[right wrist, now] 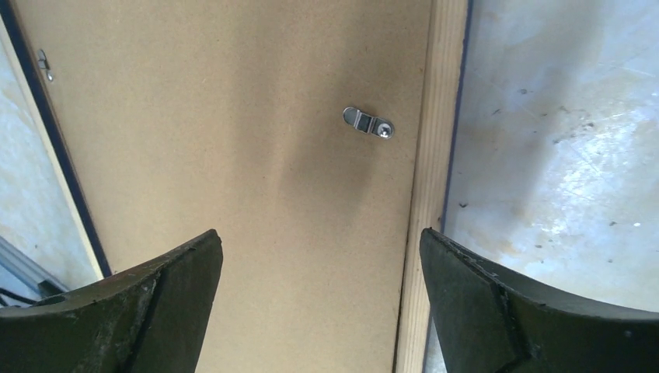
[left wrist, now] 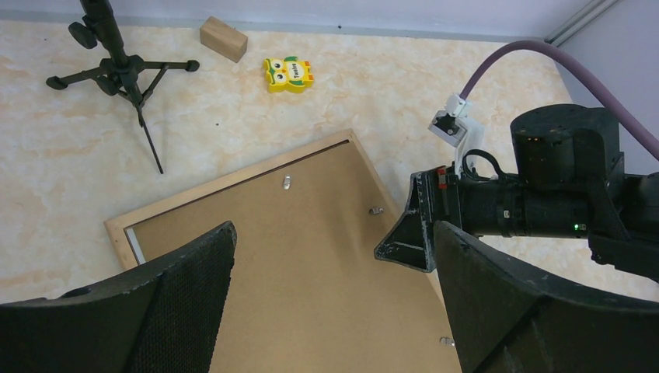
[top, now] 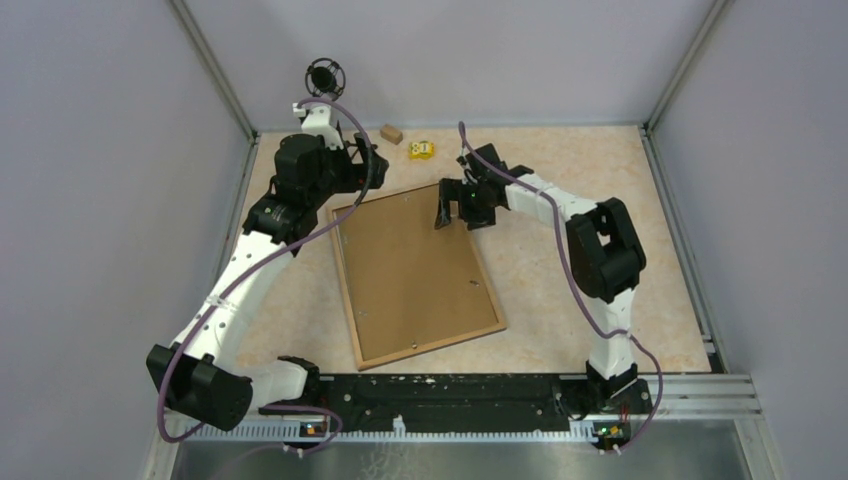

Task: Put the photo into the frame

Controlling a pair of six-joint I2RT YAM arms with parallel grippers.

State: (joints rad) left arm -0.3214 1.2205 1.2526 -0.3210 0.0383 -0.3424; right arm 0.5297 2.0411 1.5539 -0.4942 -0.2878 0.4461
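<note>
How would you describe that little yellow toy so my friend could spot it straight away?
Find the big wooden picture frame lying back-up in the middle of the table, then look just beyond its far corner. Two small things sit there: the toy is the bright yellow owl-shaped one, right of the plain wooden block.

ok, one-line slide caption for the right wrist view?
Open right gripper above the brown backing board in the light-wood picture frame, near a small silver metal clip.
</note>
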